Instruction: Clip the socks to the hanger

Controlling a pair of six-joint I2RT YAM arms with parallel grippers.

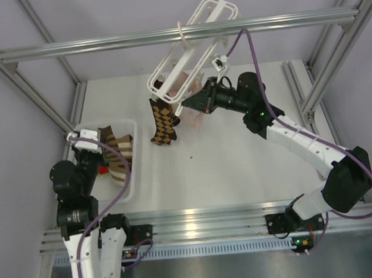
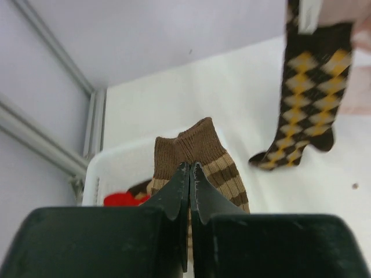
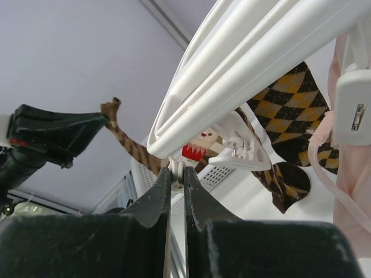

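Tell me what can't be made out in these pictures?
Left wrist view: the red thing in the white bin, mostly hidden by the left gripper and striped sock.
Right wrist view: the hanger part the right gripper pinches, covered by its fingers.
Left wrist view: the top of the argyle sock, cut off, blurred.

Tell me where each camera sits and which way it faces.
Top external: above and behind the bases, looking down on both arms and the white plastic frame hanger.
Left wrist: on the left arm, facing along the left tool, shut on a brown-and-tan striped fabric sock.
Right wrist: facing about level along the right tool, which pinches the hanger.
Shared: both wrist views show the hanging brown-and-yellow diamond-patterned sock.
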